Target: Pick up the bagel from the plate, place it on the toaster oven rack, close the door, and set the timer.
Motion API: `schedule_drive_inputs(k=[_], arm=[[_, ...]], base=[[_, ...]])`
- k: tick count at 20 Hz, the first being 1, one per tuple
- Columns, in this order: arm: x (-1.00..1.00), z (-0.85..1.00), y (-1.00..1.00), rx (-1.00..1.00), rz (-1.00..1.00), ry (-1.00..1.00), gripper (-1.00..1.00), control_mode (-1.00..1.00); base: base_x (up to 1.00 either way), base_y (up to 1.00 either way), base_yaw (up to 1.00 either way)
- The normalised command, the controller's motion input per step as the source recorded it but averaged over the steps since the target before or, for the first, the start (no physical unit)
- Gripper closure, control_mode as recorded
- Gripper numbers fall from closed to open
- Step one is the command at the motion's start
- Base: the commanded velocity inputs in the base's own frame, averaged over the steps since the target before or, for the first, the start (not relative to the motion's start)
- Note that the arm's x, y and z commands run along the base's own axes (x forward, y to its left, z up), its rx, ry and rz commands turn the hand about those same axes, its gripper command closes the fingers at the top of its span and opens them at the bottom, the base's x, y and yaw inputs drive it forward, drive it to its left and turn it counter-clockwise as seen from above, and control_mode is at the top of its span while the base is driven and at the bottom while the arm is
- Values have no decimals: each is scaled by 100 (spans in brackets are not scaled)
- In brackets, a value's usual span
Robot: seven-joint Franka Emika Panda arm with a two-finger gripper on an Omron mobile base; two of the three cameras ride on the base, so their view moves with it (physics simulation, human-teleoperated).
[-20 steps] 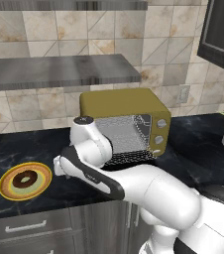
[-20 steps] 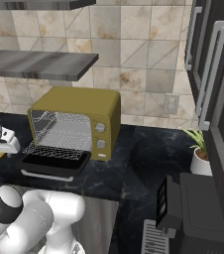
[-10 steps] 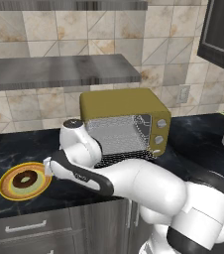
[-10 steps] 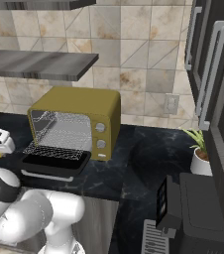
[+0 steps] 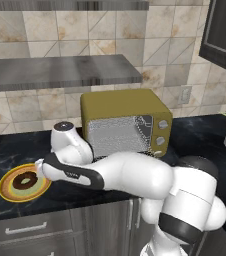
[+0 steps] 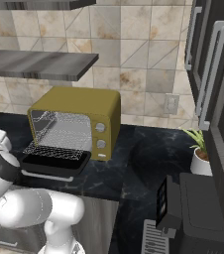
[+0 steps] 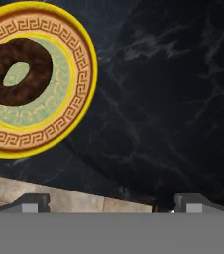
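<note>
The bagel (image 7: 15,72), a dark brown ring, lies flat on the yellow-rimmed plate (image 7: 79,99) at the upper left of the hand view. My gripper (image 7: 111,203) is open, its fingertips wide apart over bare black counter beside the plate, holding nothing. In the left base view the gripper (image 5: 39,168) hovers just right of the plate (image 5: 5,192) and bagel (image 5: 25,180). The olive-yellow toaster oven (image 5: 125,107) stands behind my arm. Its door (image 6: 49,166) hangs open, and the speckled rack (image 6: 54,151) sticks out above it.
A black marble counter (image 7: 173,99) carries everything; its front edge runs just below the plate. A grey shelf (image 5: 60,70) hangs above the oven. A potted plant (image 6: 201,154) stands at the far right, and a dark appliance (image 6: 193,213) sits low right.
My arm has swung left and down from in front of the oven towards the plate. The bagel and plate have not moved.
</note>
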Motion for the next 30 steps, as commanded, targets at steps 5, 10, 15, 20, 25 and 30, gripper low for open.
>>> schedule_drive_inputs(k=[5, 10, 15, 20, 25, 30], arm=[[20, -5, 29, 0, -4, 0, -100, -100], [12, -12, 26, 0, -5, 0, -100, -100], [16, -16, 23, 0, -5, 0, -100, -100], [35, -20, 27, 0, -8, 0, -100, -100], [39, -10, 34, 0, -10, 0, -100, -100], [27, 0, 43, 0, -8, 0, -100, -100]], base=[[0, 0, 0], [0, 0, 0], [0, 0, 0], [0, 0, 0], [0, 0, 0], [0, 0, 0]])
